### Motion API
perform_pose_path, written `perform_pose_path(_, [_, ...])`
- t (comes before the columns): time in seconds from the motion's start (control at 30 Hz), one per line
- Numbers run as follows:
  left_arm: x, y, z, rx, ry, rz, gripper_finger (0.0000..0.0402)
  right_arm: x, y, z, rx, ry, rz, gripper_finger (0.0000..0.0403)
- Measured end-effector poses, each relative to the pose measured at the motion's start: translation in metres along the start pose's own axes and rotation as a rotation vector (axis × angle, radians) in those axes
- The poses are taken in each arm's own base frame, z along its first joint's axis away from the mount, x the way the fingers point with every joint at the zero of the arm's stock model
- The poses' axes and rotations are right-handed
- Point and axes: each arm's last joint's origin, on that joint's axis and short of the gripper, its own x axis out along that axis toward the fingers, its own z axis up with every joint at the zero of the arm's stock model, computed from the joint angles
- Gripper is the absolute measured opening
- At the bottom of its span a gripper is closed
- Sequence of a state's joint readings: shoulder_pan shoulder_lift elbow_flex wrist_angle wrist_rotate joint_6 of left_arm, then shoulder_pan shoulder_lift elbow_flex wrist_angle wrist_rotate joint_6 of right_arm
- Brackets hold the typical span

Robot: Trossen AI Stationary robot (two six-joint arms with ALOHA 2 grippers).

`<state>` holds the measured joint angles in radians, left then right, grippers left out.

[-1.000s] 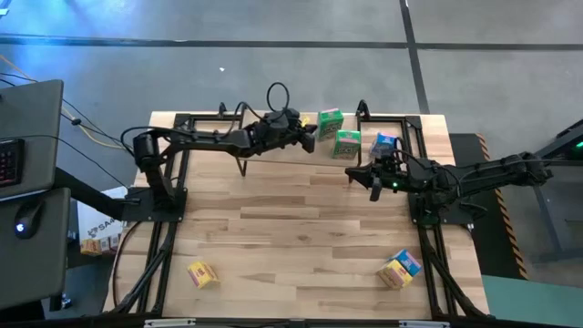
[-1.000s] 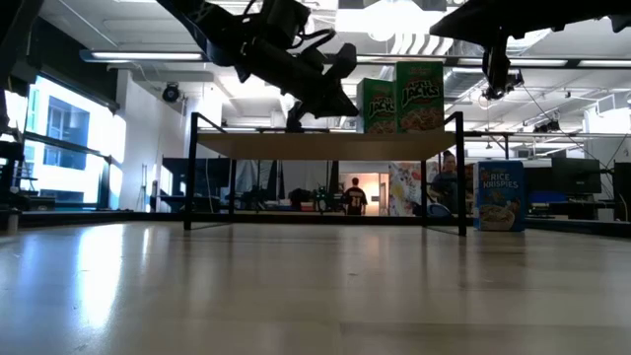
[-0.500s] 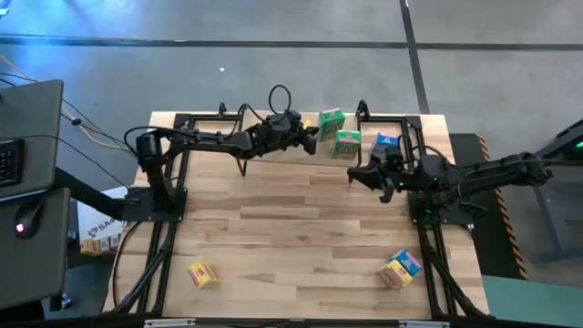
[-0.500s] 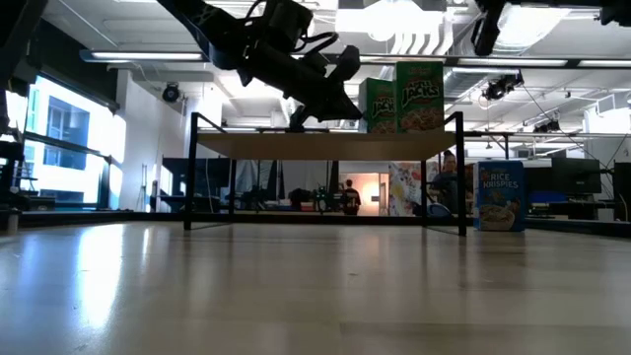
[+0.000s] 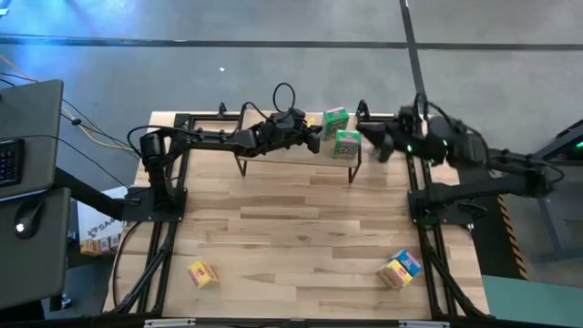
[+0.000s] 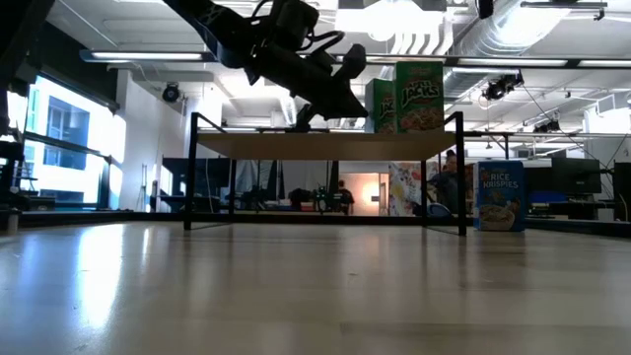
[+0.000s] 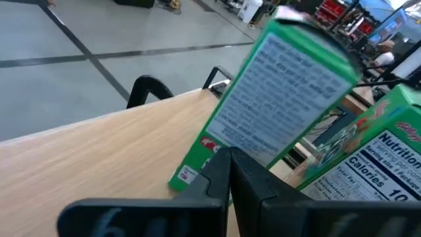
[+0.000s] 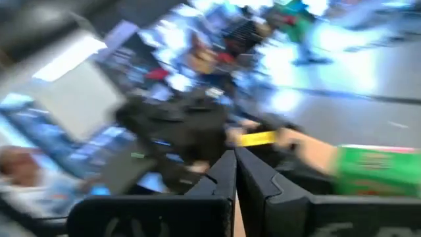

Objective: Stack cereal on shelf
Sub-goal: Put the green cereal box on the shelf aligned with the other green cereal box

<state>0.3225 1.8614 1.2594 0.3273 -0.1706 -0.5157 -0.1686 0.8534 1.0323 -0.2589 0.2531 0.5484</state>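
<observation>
Two green cereal boxes [image 5: 334, 118] [image 5: 347, 143] stand upright on the shelf [image 5: 273, 157], side by side in the low view [image 6: 383, 106] [image 6: 420, 97]. My left gripper [image 5: 311, 139] is shut and level with the shelf top, at the left side of the farther green box [image 7: 283, 92]. My right gripper [image 5: 375, 142] is shut and raised high at the shelf's right end. A blue box [image 6: 500, 195] stands on the table right of the shelf; in the high view my right arm hides it. A yellow box [image 5: 202, 273] and a yellow and blue pair [image 5: 401, 268] lie near the table's near edge. My left gripper comes level from the table's left, and its shut fingertips [image 7: 223, 164] meet the lower corner [image 7: 197, 168] of the farther green box's side panel. The outer finger ends push there. The box stands upright on the shelf plank, turned at an angle to its neighbour.
The shelf's black legs [image 6: 460, 173] stand on the table near its far edge. The arms' black base frames [image 5: 159, 237] [image 5: 442, 246] run along both table sides. Open wood lies between the shelf and the near boxes.
My left gripper has moved a little toward the table's right, and the farther green box has slid right and turned, closing on the other green box. My right arm has risen and swung toward the far edge, over the blue box.
</observation>
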Motion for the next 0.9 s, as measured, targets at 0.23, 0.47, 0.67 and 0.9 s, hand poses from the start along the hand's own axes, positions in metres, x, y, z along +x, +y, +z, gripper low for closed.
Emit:
perform_pose_path(0.23, [-0.006,0.002,0.008,0.081,0.011,0.021,0.0000,0.043,-0.027,0.048,-0.015,0.216,-0.112,0.0000])
perform_pose_path(0.47, [-0.014,0.013,0.023,0.090,0.023,0.029,0.0000,0.089,-0.075,0.078,0.045,0.415,-0.174,0.0000])
perform_pose_path(0.67, [-0.014,0.013,0.023,0.089,0.034,0.001,0.0000,0.115,-0.117,0.081,0.030,0.578,-0.225,0.0000])
perform_pose_path(0.9, [-0.014,0.009,0.024,0.095,0.036,-0.054,0.0000,0.135,-0.148,0.068,0.067,0.687,-0.170,0.0000])
